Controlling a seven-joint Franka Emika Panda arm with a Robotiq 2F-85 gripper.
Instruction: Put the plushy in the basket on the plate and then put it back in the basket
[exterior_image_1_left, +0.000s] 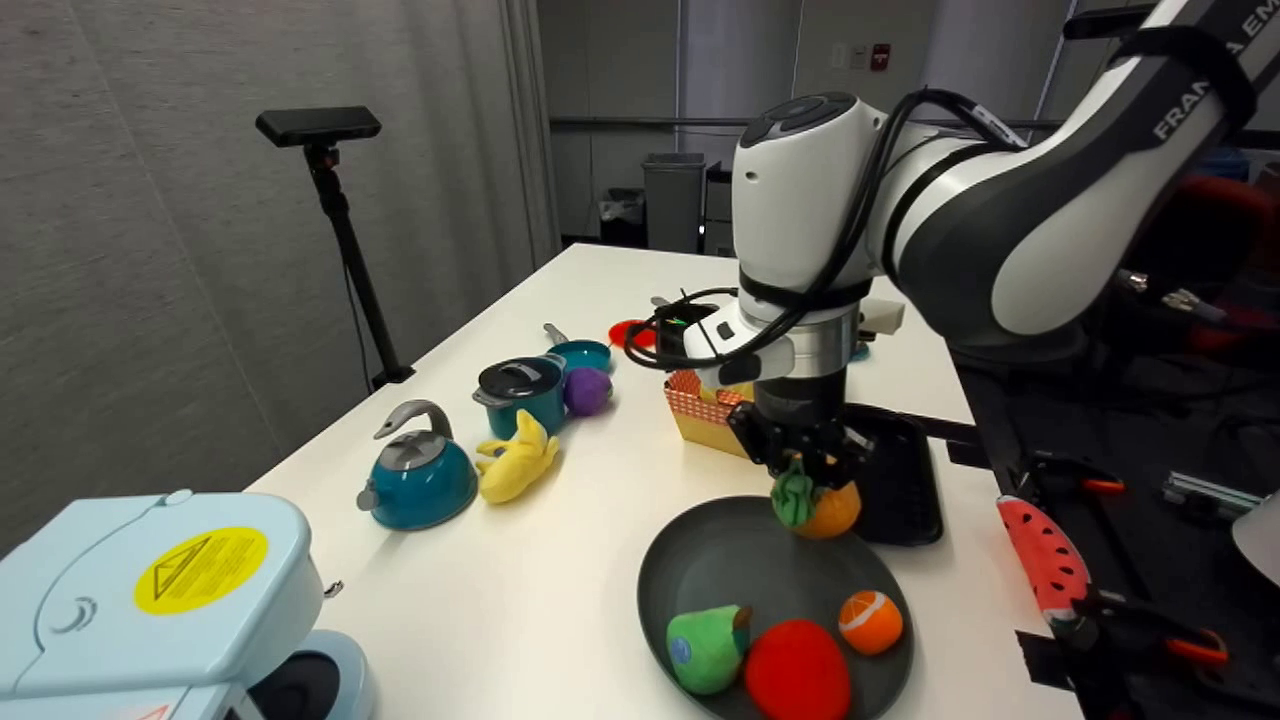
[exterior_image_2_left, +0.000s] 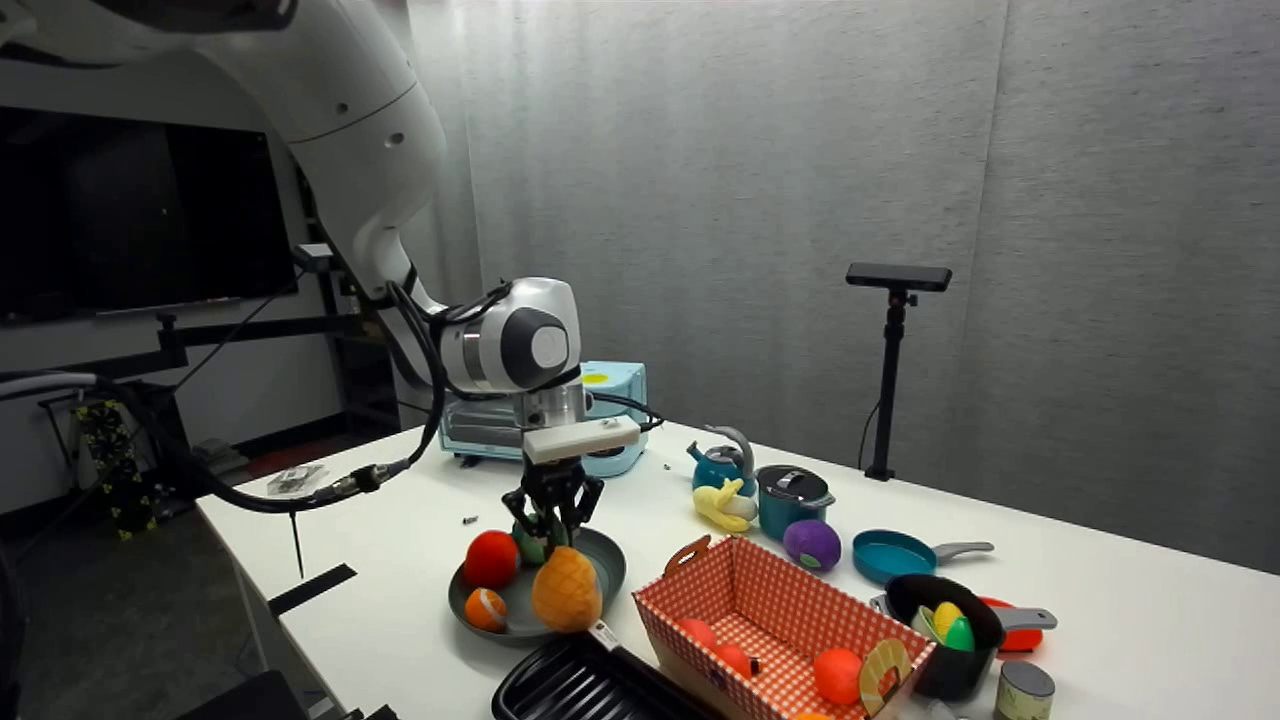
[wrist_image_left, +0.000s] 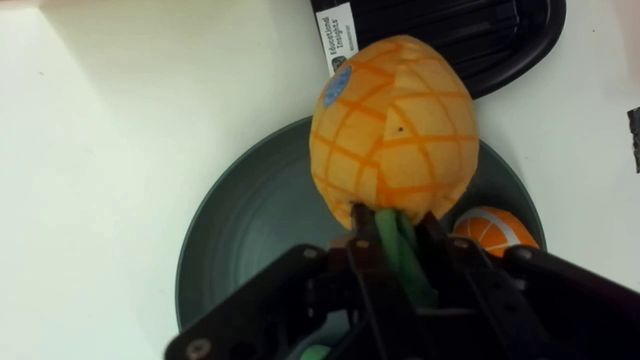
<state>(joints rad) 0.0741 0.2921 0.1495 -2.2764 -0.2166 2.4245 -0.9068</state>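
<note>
Plushy (wrist_image_left: 395, 134) dangles by its leaves (exterior_image_1_left: 793, 497) over rim of plate (exterior_image_1_left: 725, 560)

An orange, pineapple-shaped toy hangs from the jaws, which are clamped on its green top, its body across the edge of the dark grey plate and just beside a black tray (exterior_image_1_left: 900, 475). Whether it touches the plate cannot be told.

Limp cloth leaves look a thin hold: a quick swing could work them loose. Let go here, the rounded body would probably tip off the raised rim toward the tray, or knock the small orange toy (exterior_image_1_left: 870, 622), itself apt to roll. A red toy (exterior_image_1_left: 798, 670) and a green toy (exterior_image_1_left: 705, 650) crowd the plate's opposite side, narrowing the landing spot. On any trip back, the low-slung body could snag the upright handle (exterior_image_2_left: 880, 660) of the basket (exterior_image_2_left: 790, 595) if carried without enough lift.

Egg-shaped and soft-looking, the plushy wears a darker orange lattice and a blue oval patch. The plate is smooth and matte, the tray glossy and ridged; the basket, tan-sided and lined in red-and-white gingham, stands near on the white counter (exterior_image_1_left: 560, 600).
</note>
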